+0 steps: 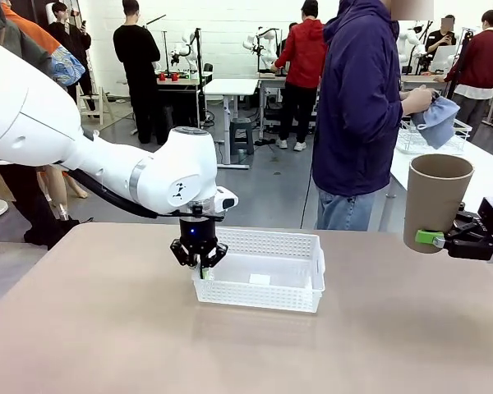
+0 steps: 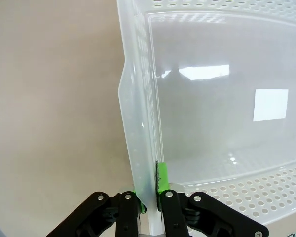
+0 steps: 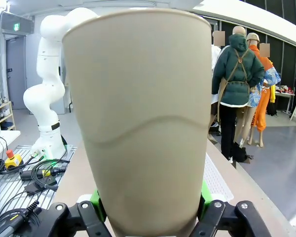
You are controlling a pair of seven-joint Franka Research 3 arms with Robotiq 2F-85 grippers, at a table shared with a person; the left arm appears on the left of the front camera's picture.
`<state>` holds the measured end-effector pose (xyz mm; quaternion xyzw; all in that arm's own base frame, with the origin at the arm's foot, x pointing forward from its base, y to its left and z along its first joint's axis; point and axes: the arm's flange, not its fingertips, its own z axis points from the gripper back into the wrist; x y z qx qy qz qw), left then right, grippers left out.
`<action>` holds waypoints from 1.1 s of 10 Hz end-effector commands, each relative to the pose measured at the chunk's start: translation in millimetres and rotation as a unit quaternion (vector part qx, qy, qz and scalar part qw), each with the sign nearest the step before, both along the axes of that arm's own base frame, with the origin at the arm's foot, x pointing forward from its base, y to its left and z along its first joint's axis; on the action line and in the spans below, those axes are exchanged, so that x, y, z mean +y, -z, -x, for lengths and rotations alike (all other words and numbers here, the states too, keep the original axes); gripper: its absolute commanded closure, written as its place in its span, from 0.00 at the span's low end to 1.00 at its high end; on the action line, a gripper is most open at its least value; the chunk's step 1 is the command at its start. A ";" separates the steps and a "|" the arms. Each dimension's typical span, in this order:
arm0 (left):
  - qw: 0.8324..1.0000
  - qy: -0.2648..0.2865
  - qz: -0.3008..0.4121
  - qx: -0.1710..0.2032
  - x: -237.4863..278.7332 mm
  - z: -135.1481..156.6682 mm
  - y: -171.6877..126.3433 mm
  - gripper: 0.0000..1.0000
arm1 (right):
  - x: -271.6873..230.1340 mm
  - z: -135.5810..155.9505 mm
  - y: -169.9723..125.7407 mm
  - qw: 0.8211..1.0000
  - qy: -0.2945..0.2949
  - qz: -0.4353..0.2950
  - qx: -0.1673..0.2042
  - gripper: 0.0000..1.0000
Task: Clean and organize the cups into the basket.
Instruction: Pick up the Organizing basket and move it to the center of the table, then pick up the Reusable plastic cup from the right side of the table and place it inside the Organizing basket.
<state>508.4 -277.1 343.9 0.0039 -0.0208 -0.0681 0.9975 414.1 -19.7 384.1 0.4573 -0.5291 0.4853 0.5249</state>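
Tan tabletop (image 1: 82, 328) carries the basket (image 1: 263, 297), a plain white sticker (image 2: 270, 104) inside.

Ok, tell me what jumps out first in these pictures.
The tall tan paper cup is held upright in the air by the right gripper, at the front view's right edge. Mid-picture, the left gripper pinches the left-end wall of the shallow white lattice-sided plastic basket.
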 end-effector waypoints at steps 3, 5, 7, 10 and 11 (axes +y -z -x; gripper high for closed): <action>1.000 0.013 0.021 0.018 6.9 9.7 25.4 1.00 | -0.4 -0.2 -2.6 1.000 -0.006 0.004 -0.007 0.61; 1.000 0.002 0.015 0.002 4.6 -0.5 -0.1 1.00 | -0.4 -0.2 -2.6 1.000 -0.006 0.004 -0.007 0.61; 1.000 0.002 0.015 0.002 4.6 -0.5 -0.1 1.00 | 12.3 9.2 -13.9 0.997 -0.028 0.070 0.004 0.21; 1.000 0.002 0.015 0.002 4.6 -0.5 -0.1 1.00 | 102.2 17.9 -80.9 0.963 -0.052 0.261 0.041 0.21; 1.000 0.002 0.015 0.002 4.6 -0.5 -0.1 1.00 | 127.5 13.0 -86.5 0.950 -0.049 0.303 0.057 0.21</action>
